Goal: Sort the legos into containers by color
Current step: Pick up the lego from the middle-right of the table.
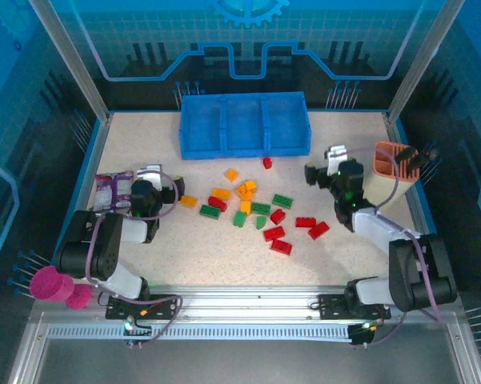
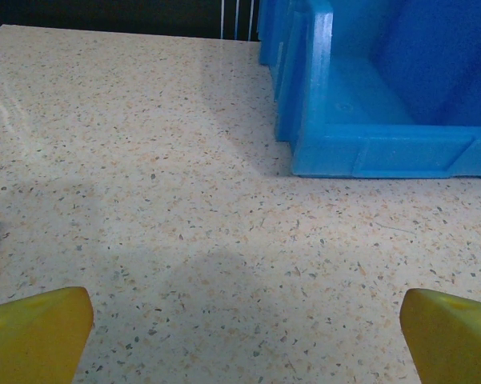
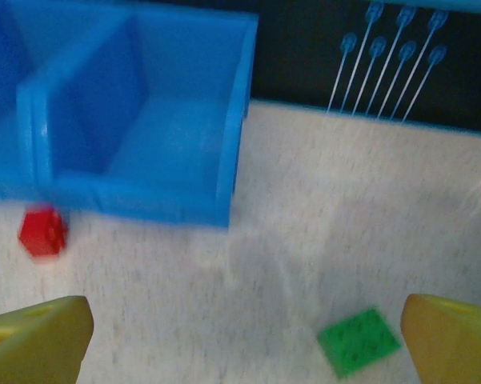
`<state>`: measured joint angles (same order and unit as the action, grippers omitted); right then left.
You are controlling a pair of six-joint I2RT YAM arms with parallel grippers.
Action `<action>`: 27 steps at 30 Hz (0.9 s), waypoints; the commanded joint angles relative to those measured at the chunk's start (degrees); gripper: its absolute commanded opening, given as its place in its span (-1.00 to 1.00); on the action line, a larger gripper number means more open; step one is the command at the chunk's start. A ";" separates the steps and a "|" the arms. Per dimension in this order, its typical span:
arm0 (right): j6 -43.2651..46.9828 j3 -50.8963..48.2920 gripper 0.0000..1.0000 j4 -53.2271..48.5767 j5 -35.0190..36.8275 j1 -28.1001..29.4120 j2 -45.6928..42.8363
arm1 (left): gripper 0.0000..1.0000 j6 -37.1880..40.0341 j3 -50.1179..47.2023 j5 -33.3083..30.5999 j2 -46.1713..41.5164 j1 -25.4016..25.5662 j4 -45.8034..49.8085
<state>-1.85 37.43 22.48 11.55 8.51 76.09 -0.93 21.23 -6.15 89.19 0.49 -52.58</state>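
Both sets of fingers spread wide, nothing between them. Left gripper (image 2: 246, 336): bare table (image 2: 144, 184) ahead, blue tray (image 2: 384, 152) ahead-right. Right gripper (image 3: 246, 336): green lego (image 3: 358, 342) just beside one finger, red lego (image 3: 42, 232) ahead-left by the tray's front wall. Other legos (image 1: 252, 204) lie scattered between the two grippers.

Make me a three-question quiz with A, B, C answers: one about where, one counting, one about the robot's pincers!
1. Where is the red brick nearest the blue tray? A inside it; B on the table before it; C in a pincer.
2. How many compartments has the tray? A two; B five; C three.
3. How are the left pincer and right pincer? A open, empty; B shut; C holding bricks.
Answers: B, it lies on bare table; C, two dividers split it; A, both gape, gripping nothing.
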 commanded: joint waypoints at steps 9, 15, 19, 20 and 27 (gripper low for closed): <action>-22.70 33.60 0.96 -47.77 6.99 -0.77 10.30 | 0.99 -8.28 30.75 -6.32 -20.36 3.25 59.34; -31.63 41.80 0.65 -55.82 2.77 0.04 18.00 | 0.99 -3.36 48.71 -6.14 -19.50 9.12 77.35; -36.70 46.23 0.58 -61.15 4.32 0.06 23.20 | 0.99 -2.14 52.05 -5.07 -19.14 10.26 81.39; -38.18 46.79 0.58 -62.08 4.53 0.05 24.28 | 0.99 -1.69 52.07 -4.84 -19.14 10.51 81.62; -48.19 45.41 0.51 -62.65 6.59 -0.07 27.70 | 0.99 -0.13 51.58 -4.70 -19.16 11.02 82.37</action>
<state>-43.46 82.61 -37.52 16.21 8.25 103.02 -2.70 72.27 -11.70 70.13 11.14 27.22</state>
